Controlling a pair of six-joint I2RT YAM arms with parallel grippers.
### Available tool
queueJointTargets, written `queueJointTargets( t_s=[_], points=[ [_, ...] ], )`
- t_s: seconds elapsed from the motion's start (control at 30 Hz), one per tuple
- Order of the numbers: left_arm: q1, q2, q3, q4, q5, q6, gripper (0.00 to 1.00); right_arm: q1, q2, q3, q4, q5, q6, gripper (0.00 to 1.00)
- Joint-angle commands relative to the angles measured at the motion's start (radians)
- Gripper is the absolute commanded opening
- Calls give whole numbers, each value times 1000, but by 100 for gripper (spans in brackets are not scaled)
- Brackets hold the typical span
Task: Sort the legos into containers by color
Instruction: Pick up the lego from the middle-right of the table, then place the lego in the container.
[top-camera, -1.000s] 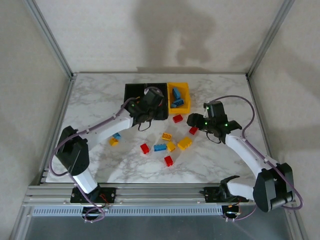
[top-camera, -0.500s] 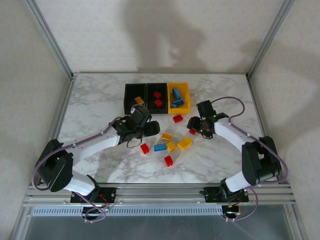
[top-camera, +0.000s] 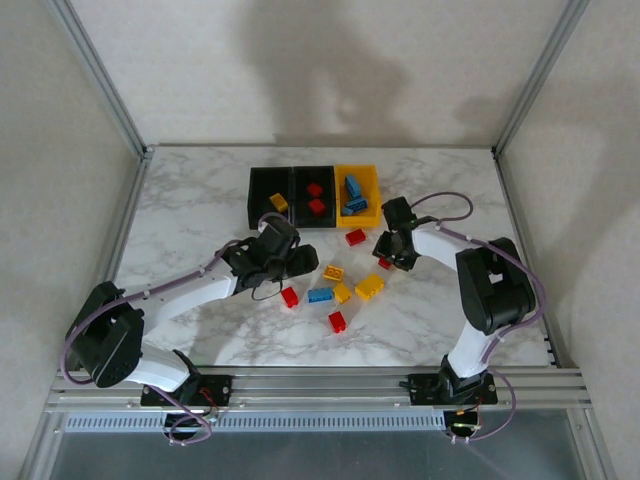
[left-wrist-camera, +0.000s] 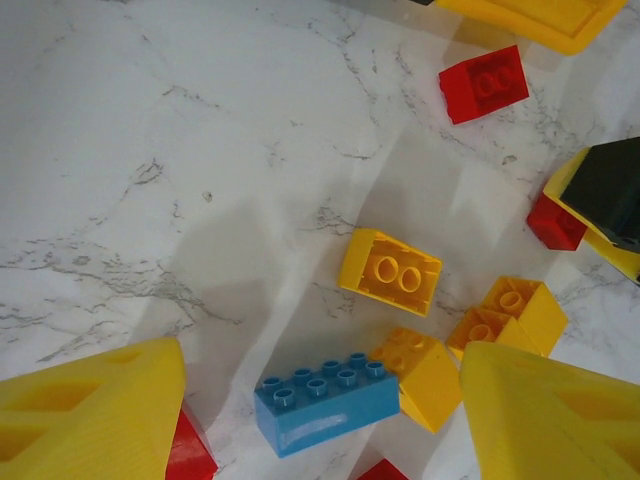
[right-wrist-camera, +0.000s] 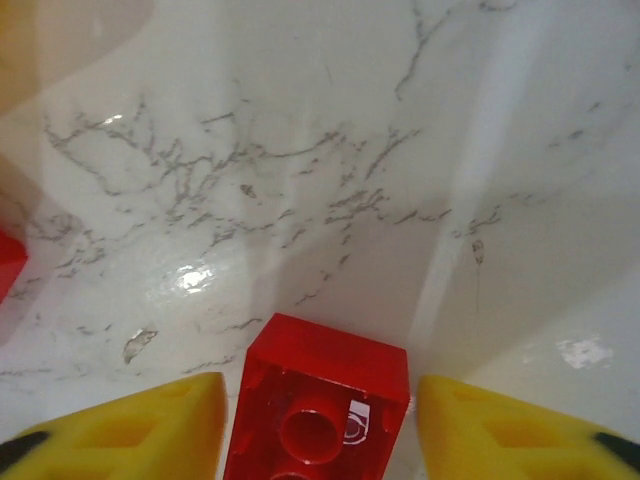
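The containers (top-camera: 270, 180) stand in a row at the back: a yellow brick in the left black bin, red bricks in the middle black one, blue bricks in the yellow bin (top-camera: 370, 175). Loose legos lie in front. My left gripper (top-camera: 305, 262) (left-wrist-camera: 320, 350) hangs open above a blue brick (left-wrist-camera: 325, 400) (top-camera: 320, 294), with yellow bricks (left-wrist-camera: 390, 272) (left-wrist-camera: 425, 375) beside it. My right gripper (top-camera: 385, 252) (right-wrist-camera: 320, 385) is closing on a red brick (right-wrist-camera: 318, 410) (top-camera: 385, 263) that lies studs down on the table, one finger at each side.
More loose bricks lie on the marble table (top-camera: 180, 200): red ones (top-camera: 355, 237) (top-camera: 290, 296) (top-camera: 337, 321) and a yellow one (top-camera: 369, 286). The two grippers work close together. Metal frame posts (top-camera: 100, 75) stand at the back corners.
My left arm came back from the bins to hover over the loose pile. My right gripper moved down to the red brick and is closing around it.
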Motion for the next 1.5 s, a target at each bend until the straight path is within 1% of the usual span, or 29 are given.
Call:
queueJointTargets(
  t_s=[0.0,0.03,0.07,0.17,0.27,0.37,0.5,0.63,0.77,0.97,1.23,1.33,1.47],
  points=[
    [2,-27,-12,9,5,-15,73,11,8,18,-4,22,2,43],
    [1,-28,-14,10,3,-17,73,11,3,17,-7,26,-1,37],
    [2,-29,-14,11,1,-20,73,13,-4,18,-13,28,-6,34],
    [6,-47,-20,20,-10,-32,73,16,-41,26,-30,39,-20,27],
    [27,-73,-29,25,-18,-45,73,26,-81,62,-61,42,-41,26],
    [83,-110,-42,11,-12,-51,73,51,-98,136,-95,37,-62,26],
    [160,-168,-67,-5,-5,-69,73,108,-57,272,-128,38,-87,26],
    [225,-243,-104,-12,4,-100,73,165,36,439,-141,24,-106,26],
    [257,-296,-128,-35,-3,-119,73,210,155,627,-154,-2,-126,26],
    [264,-349,-156,-27,0,-149,73,238,340,871,-198,-40,-149,27],
    [267,-379,-158,-53,-10,-157,73,237,570,1162,-273,-76,-167,28],
    [267,-380,-156,-57,-9,-163,73,236,644,1246,-297,-86,-164,29],
    [266,-396,-160,-69,-17,-170,73,233,681,1265,-283,-96,-154,29]
  ],
)
